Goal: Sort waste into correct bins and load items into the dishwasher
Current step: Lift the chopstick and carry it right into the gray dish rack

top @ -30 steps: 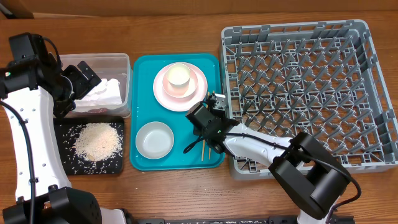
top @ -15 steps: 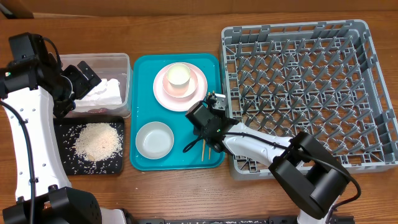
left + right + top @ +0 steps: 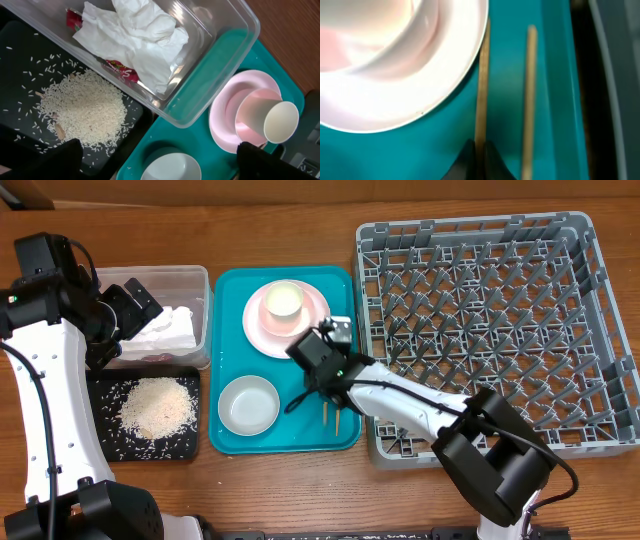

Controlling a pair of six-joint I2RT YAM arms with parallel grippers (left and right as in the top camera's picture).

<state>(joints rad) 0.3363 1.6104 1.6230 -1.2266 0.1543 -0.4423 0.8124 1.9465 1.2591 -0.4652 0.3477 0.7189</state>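
Observation:
My right gripper [image 3: 480,156] is shut on one wooden chopstick [image 3: 481,90], low over the teal tray beside the pink plate [image 3: 395,60]. The other chopstick [image 3: 529,100] lies free just to its right. From overhead, that gripper [image 3: 322,388] is between the plate [image 3: 258,330], which carries a cream cup [image 3: 284,300], and the grey dishwasher rack [image 3: 480,330]. My left gripper [image 3: 160,167] hangs open and empty over the clear tub [image 3: 203,290], which holds white tissue [image 3: 135,40] and a red wrapper [image 3: 120,70]. Rice [image 3: 85,107] lies in the black tray [image 3: 105,445].
A pale bowl [image 3: 248,404] sits at the front left of the teal tray [image 3: 225,290]. The rack's near wall [image 3: 365,380] stands right beside the chopsticks. Bare wooden table runs along the front edge.
My right gripper has closed fully on the chopstick and shifted left and back, toward the plate. The left arm has not moved.

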